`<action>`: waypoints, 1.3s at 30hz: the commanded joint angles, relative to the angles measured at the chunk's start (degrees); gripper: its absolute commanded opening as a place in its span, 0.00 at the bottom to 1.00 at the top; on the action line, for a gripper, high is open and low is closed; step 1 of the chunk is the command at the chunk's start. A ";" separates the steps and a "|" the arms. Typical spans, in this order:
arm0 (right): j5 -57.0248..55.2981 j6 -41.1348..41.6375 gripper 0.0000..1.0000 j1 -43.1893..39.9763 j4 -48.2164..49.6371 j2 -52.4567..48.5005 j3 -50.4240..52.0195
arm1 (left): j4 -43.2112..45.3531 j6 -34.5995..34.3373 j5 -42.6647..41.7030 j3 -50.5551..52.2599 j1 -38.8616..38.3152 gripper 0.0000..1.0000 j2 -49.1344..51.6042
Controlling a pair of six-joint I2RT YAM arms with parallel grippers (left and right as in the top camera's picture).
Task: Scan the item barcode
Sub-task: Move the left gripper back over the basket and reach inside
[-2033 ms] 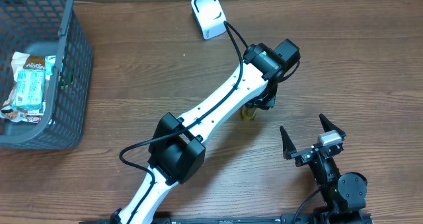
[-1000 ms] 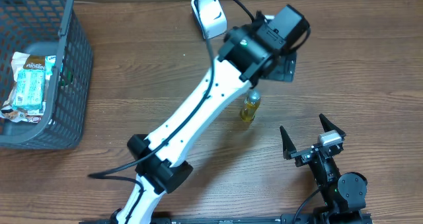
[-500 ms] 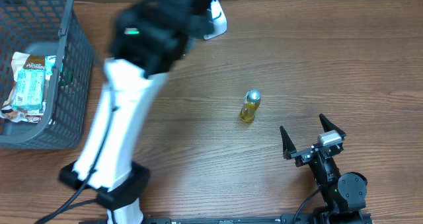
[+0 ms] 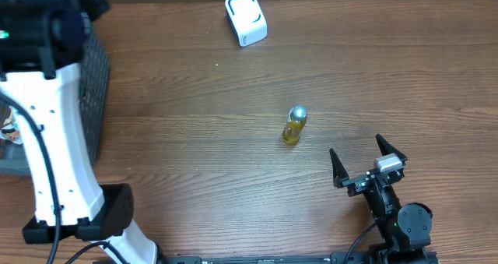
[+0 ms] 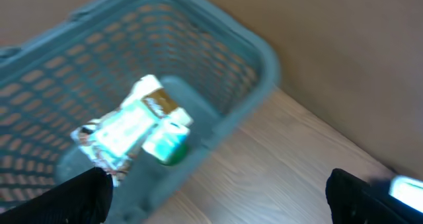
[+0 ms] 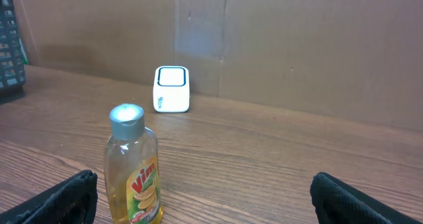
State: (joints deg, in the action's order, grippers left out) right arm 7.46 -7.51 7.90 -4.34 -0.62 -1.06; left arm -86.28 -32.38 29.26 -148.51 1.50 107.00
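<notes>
Two seconds carried the left pincer (image 5: pixel 228 196), spread and empty, from the bottle (image 4: pixel 293 125) to the basket (image 5: pixel 218 45); likely after the next item. Right pincer (image 4: pixel 358 151) sat idle, spread wide.

A table (image 4: pixel 194 100) with a brown wood-grain top fills the overhead view, its grain running left to right. Behind its far edge stands a plain brown cardboard backdrop (image 6: pixel 297 45) with vertical seams and a paler patch. The light is even and soft, with faint shadows.
</notes>
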 commanded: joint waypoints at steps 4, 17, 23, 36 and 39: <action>0.13 -0.04 1.00 -0.20 0.20 0.44 0.61 | -0.35 1.11 0.76 -0.96 8.28 1.00 -0.85; 0.13 -0.07 1.00 -0.20 0.20 0.44 0.61 | -1.75 1.11 -2.14 -0.74 15.85 1.00 1.46; 0.13 -0.07 1.00 -0.20 0.17 0.44 0.61 | -2.73 1.11 -2.12 -0.74 16.15 1.00 3.19; 0.15 -0.04 1.00 -0.20 0.17 0.46 0.61 | -5.42 17.75 -12.92 -0.74 16.17 1.00 11.13; 0.13 -0.04 1.00 -0.20 0.17 0.44 0.61 | -5.42 21.94 -17.03 -0.74 16.20 1.00 12.79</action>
State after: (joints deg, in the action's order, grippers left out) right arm 7.51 -7.51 7.90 -4.36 -0.62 -1.06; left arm -91.68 -18.90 19.55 -148.51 17.04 117.62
